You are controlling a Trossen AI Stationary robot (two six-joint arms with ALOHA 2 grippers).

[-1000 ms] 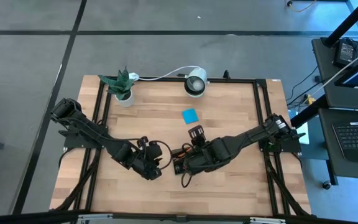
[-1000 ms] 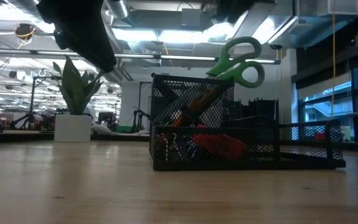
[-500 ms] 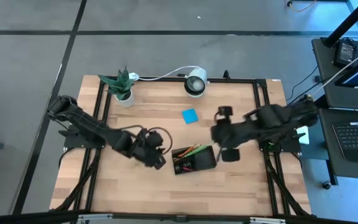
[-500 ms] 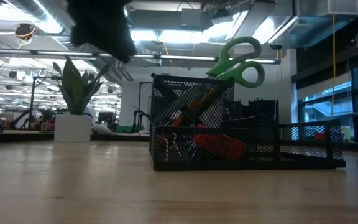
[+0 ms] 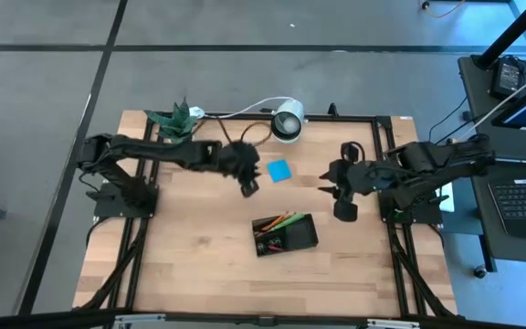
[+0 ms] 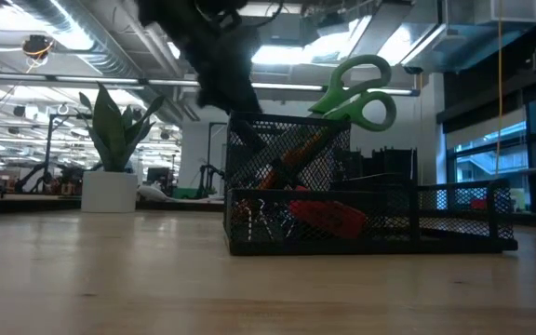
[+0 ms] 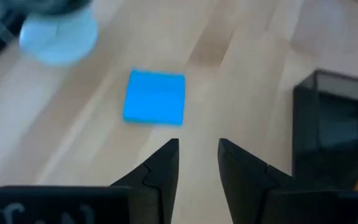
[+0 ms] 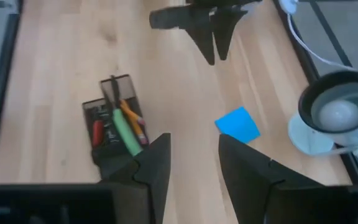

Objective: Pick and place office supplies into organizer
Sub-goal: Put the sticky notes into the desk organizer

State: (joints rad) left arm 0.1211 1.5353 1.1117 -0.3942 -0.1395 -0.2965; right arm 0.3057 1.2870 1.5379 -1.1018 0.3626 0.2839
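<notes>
Overhead, the pale wooden tabletop [image 5: 199, 265] carries a low black mesh organizer [image 5: 286, 235] near its middle, with orange pencils [image 5: 279, 220] and other small supplies inside. A blue square sticky-note pad [image 5: 278, 169] lies flat, well apart from the organizer, toward the white round lamp [image 5: 288, 121]. Left gripper [image 5: 247, 182] sits just beside the pad; right gripper [image 5: 329, 185] sits farther off on the pad's other side. A potted green plant [image 5: 178, 125] stands at the far corner.

Low view: green-handled scissors [image 6: 361, 88] stick up out of the organizer's taller compartment; a red piece [image 6: 328, 216] lies in the low section. A dark arm crosses above, probably the left one.

Left wrist view: jaws apart with nothing between them, the pad [image 7: 155, 96] on bare wood ahead, untouched.

Right wrist view: jaws apart, holding nothing; pad [image 8: 237, 124], lamp [image 8: 329, 118], organizer [image 8: 112, 130] and the left gripper [image 8: 215, 53] all show beyond.
</notes>
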